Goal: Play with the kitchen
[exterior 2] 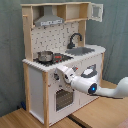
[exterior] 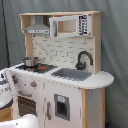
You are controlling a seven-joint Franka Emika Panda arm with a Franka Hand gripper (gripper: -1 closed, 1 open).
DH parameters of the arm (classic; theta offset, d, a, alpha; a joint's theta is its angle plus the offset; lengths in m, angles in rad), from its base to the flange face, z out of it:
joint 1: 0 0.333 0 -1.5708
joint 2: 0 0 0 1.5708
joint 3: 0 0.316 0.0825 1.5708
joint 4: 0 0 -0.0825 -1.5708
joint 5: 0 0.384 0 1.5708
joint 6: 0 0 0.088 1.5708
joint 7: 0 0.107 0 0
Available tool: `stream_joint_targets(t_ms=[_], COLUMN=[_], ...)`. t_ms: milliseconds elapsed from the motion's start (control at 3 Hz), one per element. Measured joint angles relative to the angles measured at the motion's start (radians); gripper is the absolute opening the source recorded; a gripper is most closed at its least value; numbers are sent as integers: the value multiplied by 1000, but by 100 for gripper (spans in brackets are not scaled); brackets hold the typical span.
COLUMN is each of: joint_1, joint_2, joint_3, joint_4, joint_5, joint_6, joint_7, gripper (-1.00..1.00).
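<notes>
Gripper [exterior 2: 59, 75] seemingly touching the kitchen [exterior 2: 35, 80] front edge

in the first exterior view the arm [exterior: 7, 90] is running off the first exterior view's left edge; in the second exterior view it is covering part of the kitchen [exterior 2: 37, 80] front

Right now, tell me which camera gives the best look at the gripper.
The second exterior view: the gripper and the arm behind it show against the kitchen front, just below the stove edge. The first exterior view catches only a cropped white part of the arm at the first exterior view's left edge.
</notes>
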Motion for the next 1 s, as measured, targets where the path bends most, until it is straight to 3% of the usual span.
stream_joint_targets(t_ms=[333, 667, 1000], joint_1=[0, 0, 64], joint_2=[0, 0, -2], joint_3=[0, 0, 7], joint_4=[0, 1, -4], joint_5=[0, 0, -3], joint_6=[1, 1, -54], joint_7=[91, 91, 58], gripper=[-100, 100, 100])
